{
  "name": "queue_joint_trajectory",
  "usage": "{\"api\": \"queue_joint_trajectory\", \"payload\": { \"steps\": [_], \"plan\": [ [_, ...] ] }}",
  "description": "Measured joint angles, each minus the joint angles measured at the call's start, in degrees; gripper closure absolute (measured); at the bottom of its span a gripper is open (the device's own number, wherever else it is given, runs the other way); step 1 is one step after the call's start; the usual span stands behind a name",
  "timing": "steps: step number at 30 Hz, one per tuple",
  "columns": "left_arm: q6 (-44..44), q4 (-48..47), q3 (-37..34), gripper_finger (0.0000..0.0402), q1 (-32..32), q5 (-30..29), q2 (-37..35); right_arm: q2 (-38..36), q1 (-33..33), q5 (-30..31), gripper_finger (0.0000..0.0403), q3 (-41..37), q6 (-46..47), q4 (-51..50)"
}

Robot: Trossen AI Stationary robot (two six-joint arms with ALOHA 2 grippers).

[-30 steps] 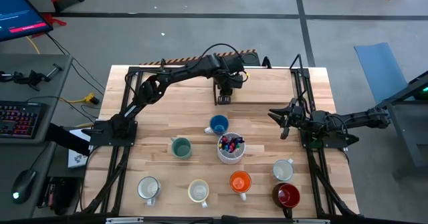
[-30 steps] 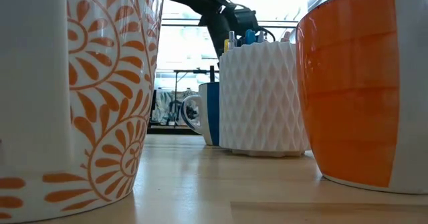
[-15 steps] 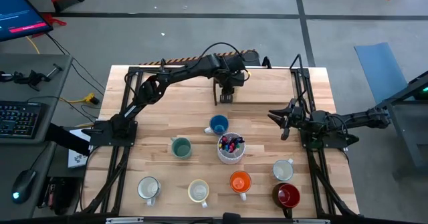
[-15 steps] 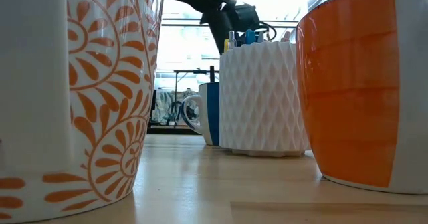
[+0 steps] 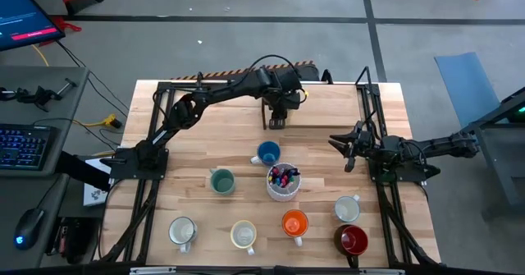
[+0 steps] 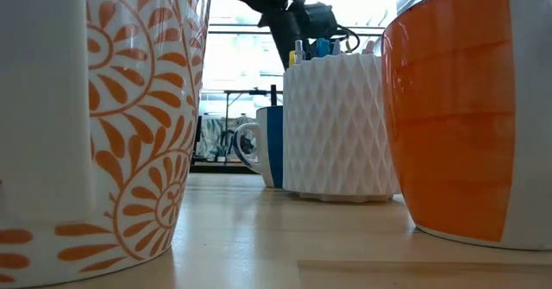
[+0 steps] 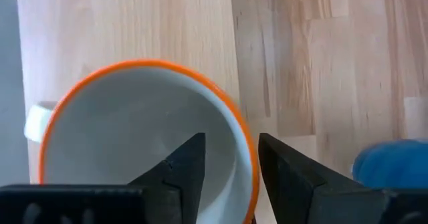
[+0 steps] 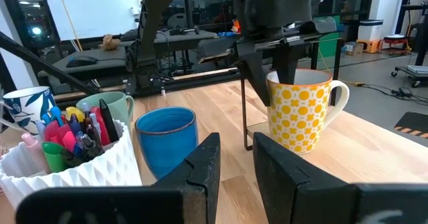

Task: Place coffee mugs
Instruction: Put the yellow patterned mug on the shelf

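At the far side of the table (image 5: pixel 328 103), the left arm reaches out long from its base at the table's left edge, bending across toward the middle, with its left gripper (image 5: pixel 276 121) pointing down. Its fingers (image 7: pixel 184 170) are opening around the rim of a white mug with yellow dots (image 8: pixel 299 110), one finger inside the wall and one outside; the mug's rim is orange in the left wrist view. In the right wrist view the mug stands upright with its base on or just above the wood, though which of the two is hard to tell.

The right arm waits at the table's right edge, stretched level and aimed inward, its right gripper (image 5: pixel 344 148) with fingers spread apart and holding nothing.

The blue mug (image 5: pixel 267 153) stands near the table's middle, just beside the white cup of coloured pens (image 5: pixel 283 181), and the teal green mug (image 5: pixel 221 181) sits to the left of that cup. Along the near edge stand the grey-white mug (image 5: pixel 182 231), the pale yellow mug (image 5: pixel 244 235) and the orange mug (image 5: pixel 294 223). The white mug (image 5: pixel 347 208) and the dark red mug (image 5: pixel 352 240) are close together at the near right.
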Motion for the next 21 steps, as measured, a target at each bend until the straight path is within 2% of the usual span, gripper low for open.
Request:
{"api": "queue_joint_trajectory", "payload": {
  "steps": [5,15,18,21],
  "plan": [
    [0.08,-0.82,-0.11,0.0270,-0.22,-2.35,-0.75,0.02,-0.01,0.02,0.0327,0.00,0.00,0.00],
    [0.08,-0.12,-0.07,0.0270,-0.78,-2.42,-7.40,0.60,0.00,-0.04,0.0327,0.00,0.00,-0.02],
    [0.01,-2.27,-0.07,0.0270,-1.19,-2.50,-10.28,0.94,-0.01,-0.04,0.0327,0.00,0.00,-0.02],
    [0.04,-8.24,-0.05,0.0270,-1.67,-2.37,-13.55,2.42,-0.01,-0.04,0.0327,0.00,0.15,-0.04]
  ]
}}
